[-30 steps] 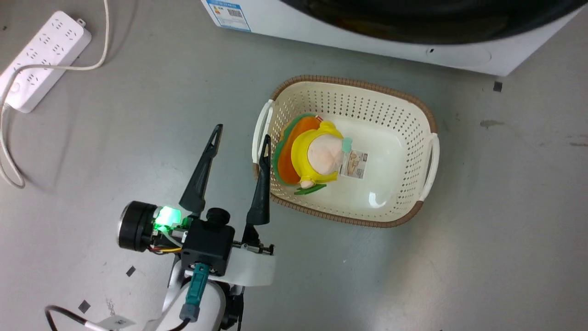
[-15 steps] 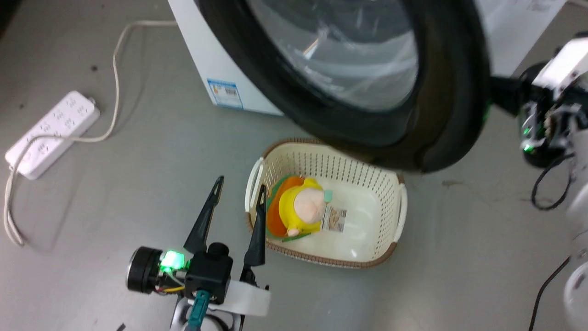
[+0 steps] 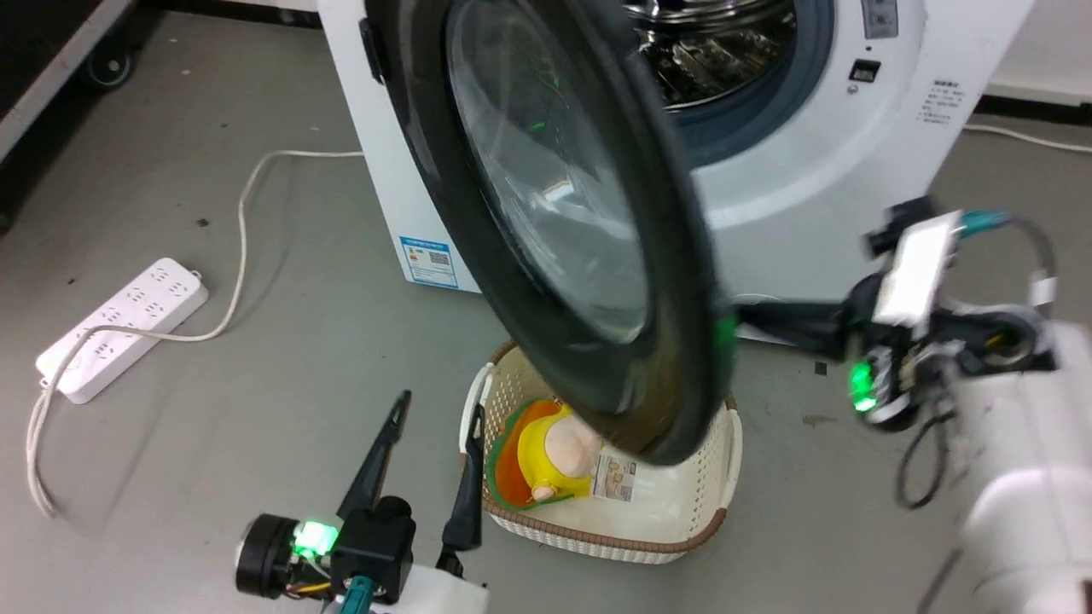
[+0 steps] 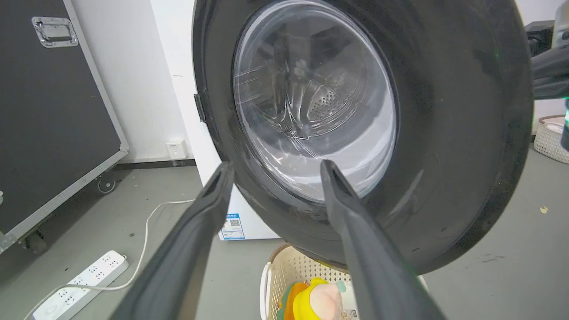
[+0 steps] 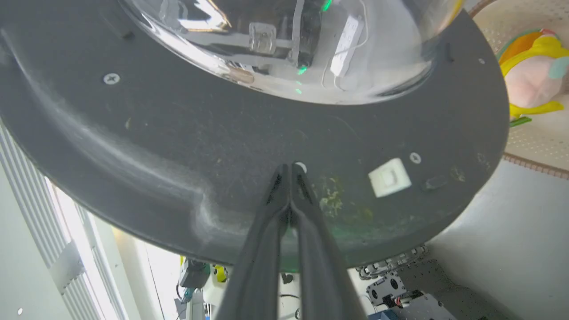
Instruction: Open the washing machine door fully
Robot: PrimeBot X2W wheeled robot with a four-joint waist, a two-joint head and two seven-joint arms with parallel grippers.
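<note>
Black glossy washing machine door [image 3: 554,213] stood about halfway open, its inner face right at the tips of the right gripper [image 5: 291,169]. Those jaws were pinched together with nothing between them, so this looked like the push-it-wide step. Next move, I'd guess, called for a steady shove further round the hinge, while the left gripper [image 3: 439,405], jaws spread wide and empty, hung below the door's outer side, just beside the basket [image 3: 597,541].

The left pincer [image 3: 439,402] and right pincer [image 3: 755,314] are wearing long, dark, tapering fingers [image 3: 375,465]. Behind each, a green light [image 3: 314,539] is glowing on black housing [image 3: 375,546], with a teal plug [image 3: 981,223] and white forearm shell [image 3: 1024,495] trailing.
</note>
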